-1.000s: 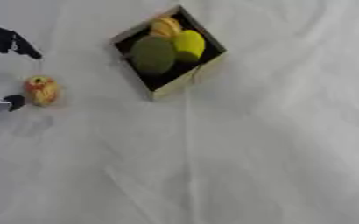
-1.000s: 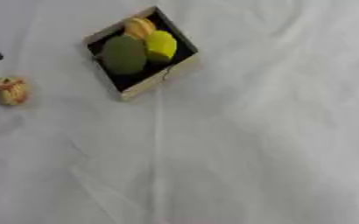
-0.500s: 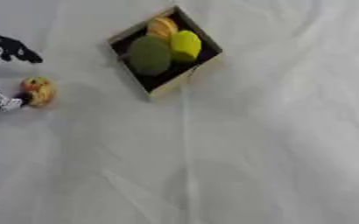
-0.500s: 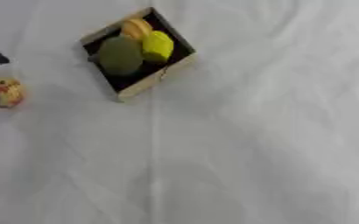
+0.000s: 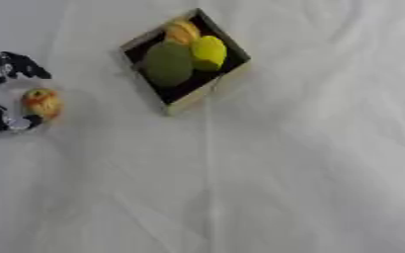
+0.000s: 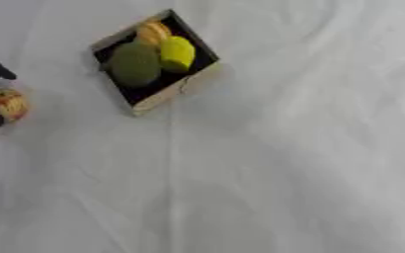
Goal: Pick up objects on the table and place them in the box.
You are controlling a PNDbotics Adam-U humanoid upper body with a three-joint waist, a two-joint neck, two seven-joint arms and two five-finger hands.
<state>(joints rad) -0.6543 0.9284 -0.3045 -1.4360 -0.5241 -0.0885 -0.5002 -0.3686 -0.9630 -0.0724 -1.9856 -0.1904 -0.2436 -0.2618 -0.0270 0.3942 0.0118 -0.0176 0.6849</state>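
Left eye view: left hand (image 5: 0, 94) curls around the small orange-red fruit (image 5: 43, 102) at table's left edge, grasp step; next, a lift toward the box (image 5: 226, 76) already holding three fruits.

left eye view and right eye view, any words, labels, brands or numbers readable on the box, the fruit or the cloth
None can be read.
Black-lined cardboard box: no print shows on its walls.
Dark green oval fruit, yellow fruit, orange fruit: no stickers show.
Small orange-red fruit between the fingers of the black left hand: no label shows.
White cloth: plain.
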